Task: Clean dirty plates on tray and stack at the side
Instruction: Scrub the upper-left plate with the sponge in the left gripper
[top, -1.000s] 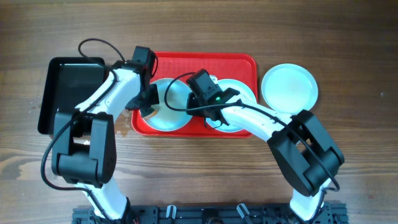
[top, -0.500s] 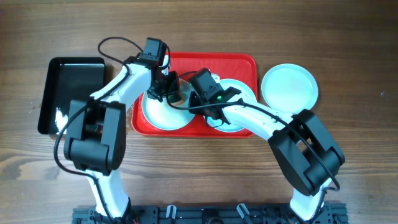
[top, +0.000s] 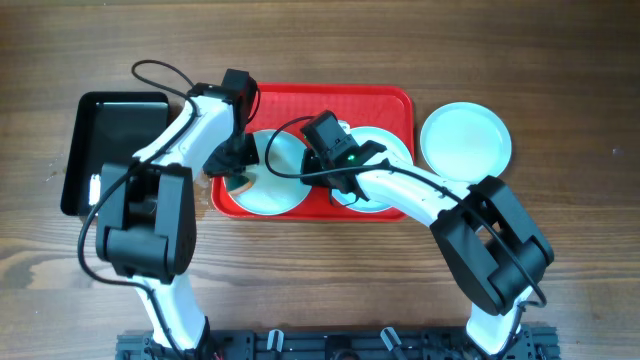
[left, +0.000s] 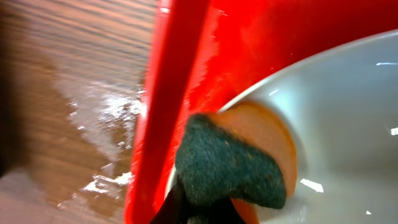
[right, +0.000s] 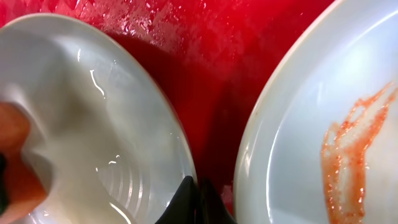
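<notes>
L plate (top: 280, 190) and R plate (right: 298, 93) are laid side by side in the red tray (top: 330, 100), which sits mid-desk (top: 560, 280). The 3rd plate (top: 465, 140) is set on the desk just beside the tray's R edge, apart from the other two, w/ no smear to be seen on it. A black tray (top: 110, 140) is placed on the desk, L of the red one.

A sponge (left: 233, 171) (dark-green scrub face, orange body) is gripped tight by the left jaws. It's pressed onto the L plate at its L rim, right by the tray wall. Wet patches (left: 106, 118) are seen on the desk just outside that wall, and the L plate's surface is seen wet and glossy in the right wrist view.

The tips of the right jaws are seen nearly together at the L plate's R rim, in the gap btwn the two plates. Whether the rim is actually pinched can't be told. The R plate is marked w/ an orange-red smear (right: 348, 149). In the overhead view it's mostly hidden under the right arm (top: 420, 195).
</notes>
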